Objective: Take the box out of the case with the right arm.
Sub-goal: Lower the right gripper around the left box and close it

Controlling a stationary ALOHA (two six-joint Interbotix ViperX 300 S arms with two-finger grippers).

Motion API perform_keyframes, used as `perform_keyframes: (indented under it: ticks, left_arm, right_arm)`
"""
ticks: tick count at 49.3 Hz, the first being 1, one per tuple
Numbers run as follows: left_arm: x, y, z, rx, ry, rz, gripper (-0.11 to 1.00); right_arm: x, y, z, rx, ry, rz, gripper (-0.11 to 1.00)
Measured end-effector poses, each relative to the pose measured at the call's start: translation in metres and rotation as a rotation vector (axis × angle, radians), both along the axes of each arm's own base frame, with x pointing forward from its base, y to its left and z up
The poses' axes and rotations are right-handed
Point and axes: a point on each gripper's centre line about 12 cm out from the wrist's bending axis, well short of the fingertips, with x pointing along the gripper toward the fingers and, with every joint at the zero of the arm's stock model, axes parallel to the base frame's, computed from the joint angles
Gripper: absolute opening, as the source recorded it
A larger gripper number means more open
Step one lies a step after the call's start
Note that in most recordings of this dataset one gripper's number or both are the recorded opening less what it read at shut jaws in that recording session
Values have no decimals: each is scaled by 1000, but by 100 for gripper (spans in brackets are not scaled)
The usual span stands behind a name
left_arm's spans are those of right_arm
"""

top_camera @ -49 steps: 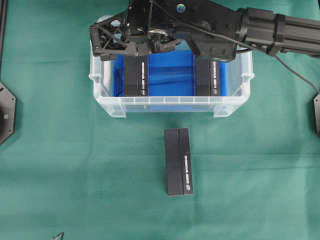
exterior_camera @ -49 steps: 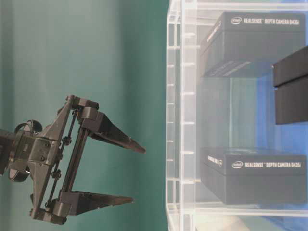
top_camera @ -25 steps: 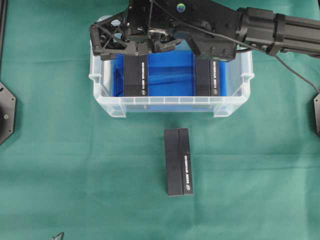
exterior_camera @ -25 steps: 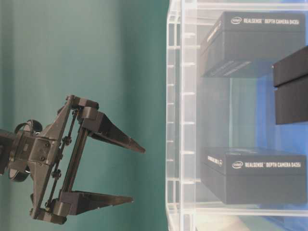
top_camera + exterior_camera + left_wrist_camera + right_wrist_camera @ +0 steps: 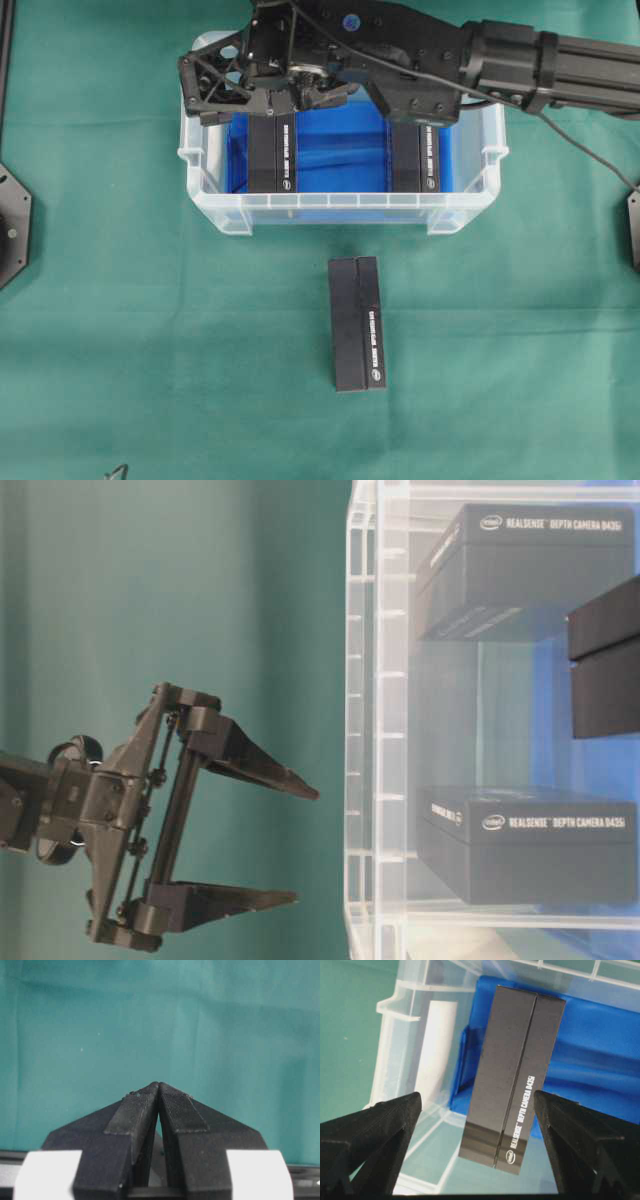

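**Right pincer parked over the left box, still needs to go down**

Nearest you on the green desk (image 5: 150, 340) there's a black box (image 5: 357, 323) lying outside the case already, long axis running near-to-far, well clear of everything. Ignore that one.

Behind it sits the case (image 5: 340, 208), clear walls, blue lining. Two more boxes lie flat inside: the left box (image 5: 271, 150) and the right box (image 5: 414, 155), both with their long axis near-to-far, a wide strip of blue between them.

Your right pincer (image 5: 262, 97) is up at the far-left end of the case, spread as wide as it goes and holding nothing. In the wrist view the left box (image 5: 515, 1075) lies straight below, between the two fingers, its length running away from the camera, so the fingers (image 5: 375, 1130) already bracket its narrow width. My read: go down, then pinch.

Room is the catch. The left box sits close to the case's left wall, so that finger has little gap to slip into.

The left pincer (image 5: 158, 1110) is pressed together over bare cloth, not involved.
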Motion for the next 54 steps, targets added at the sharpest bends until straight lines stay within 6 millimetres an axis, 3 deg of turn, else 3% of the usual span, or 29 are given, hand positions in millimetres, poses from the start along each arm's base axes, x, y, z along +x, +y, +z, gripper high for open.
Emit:
perform_keyframes:
  ticks: [22,44,54]
  left_arm:
    - [0,0,0,1,0,1,2]
    - [0,0,-2,0,6,1,2]
    - [0,0,-4,1,12,1,2]
  right_arm:
    - [2,-3,-42,13,84,-7,96]
    - [5,-4,-100,34,87,-14,96]
    - [7,-3,-115,47,79,-18,96]
